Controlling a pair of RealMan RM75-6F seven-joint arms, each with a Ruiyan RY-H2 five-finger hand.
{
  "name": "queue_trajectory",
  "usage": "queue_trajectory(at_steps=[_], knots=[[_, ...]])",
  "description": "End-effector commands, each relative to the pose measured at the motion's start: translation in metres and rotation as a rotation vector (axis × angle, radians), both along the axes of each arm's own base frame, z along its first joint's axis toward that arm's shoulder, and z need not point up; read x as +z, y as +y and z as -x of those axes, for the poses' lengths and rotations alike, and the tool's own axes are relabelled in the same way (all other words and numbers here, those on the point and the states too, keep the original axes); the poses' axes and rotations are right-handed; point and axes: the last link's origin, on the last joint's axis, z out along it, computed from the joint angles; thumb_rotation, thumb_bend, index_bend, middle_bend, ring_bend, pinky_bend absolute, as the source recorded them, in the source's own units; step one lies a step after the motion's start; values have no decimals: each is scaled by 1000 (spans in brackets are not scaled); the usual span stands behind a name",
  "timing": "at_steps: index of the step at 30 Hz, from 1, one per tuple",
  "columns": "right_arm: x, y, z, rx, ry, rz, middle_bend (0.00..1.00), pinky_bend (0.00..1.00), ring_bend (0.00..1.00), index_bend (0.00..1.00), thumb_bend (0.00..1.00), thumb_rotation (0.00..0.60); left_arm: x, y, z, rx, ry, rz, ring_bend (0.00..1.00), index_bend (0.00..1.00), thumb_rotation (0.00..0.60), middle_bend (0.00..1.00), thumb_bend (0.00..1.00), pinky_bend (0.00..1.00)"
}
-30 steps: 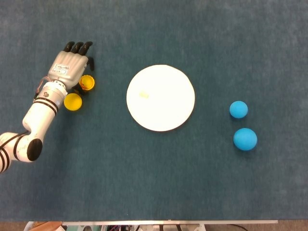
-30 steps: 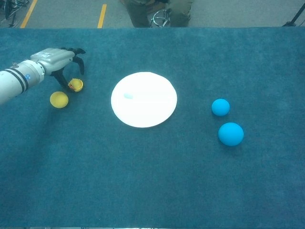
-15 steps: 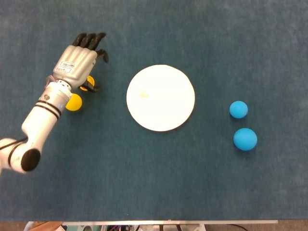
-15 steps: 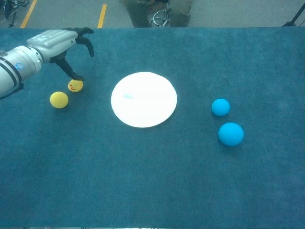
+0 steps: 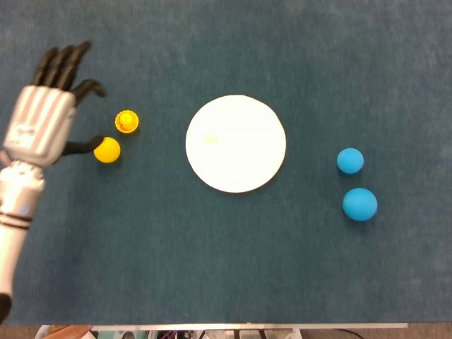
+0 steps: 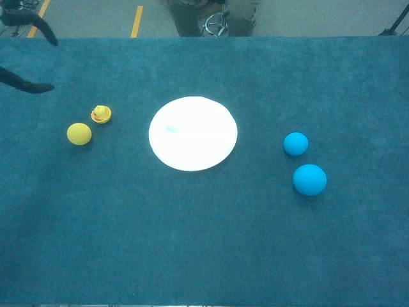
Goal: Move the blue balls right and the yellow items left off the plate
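Head view is showing a teal carpeted table (image 5: 226, 282) — in the chest view, a bare floor with yellow lines is lying beyond its far edge. At far left, the left hand (image 5: 42, 120) is hovering with fingers spread, holding nothing. Just right of it, the yellow ball (image 5: 107, 150) and yellow duck (image 5: 126, 121) are resting on the carpet. The white plate (image 5: 236, 144) is sitting centrally — nothing on it. Two blue balls (image 5: 350, 160) are lying well right of it.

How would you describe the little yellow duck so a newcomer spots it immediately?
Start at the white plate mid-table and look left. Two yellow items sit there; the duck is the one nearer the plate and farther back. Unlike the smooth yellow ball, it is lumpy with orange marks.
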Motion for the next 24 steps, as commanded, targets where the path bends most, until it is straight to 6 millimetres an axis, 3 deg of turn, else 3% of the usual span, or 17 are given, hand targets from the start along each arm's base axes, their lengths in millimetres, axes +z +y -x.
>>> queue_trajectory(at_steps=[1,8,13,18,24], knots=[[3,25,4,-59,22,13,189,73,26,309,0,600,14,-25,24,10,39,-109,0,393,600,10,12,0],[-1,75,15,-193,29,38,189,73,26,309,0,600,31,-73,63,115,20,-225,16,409,600,85,12,0],[-7,101,22,-275,-17,68,189,73,26,309,0,600,38,-97,86,205,-29,-257,33,421,600,123,11,1],[-14,112,24,-300,-32,84,189,73,26,309,0,600,42,-103,96,223,2,-286,34,422,600,124,12,1],[-16,109,25,-300,-60,84,189,73,26,309,0,600,36,-100,99,237,29,-281,33,422,600,123,12,1]])
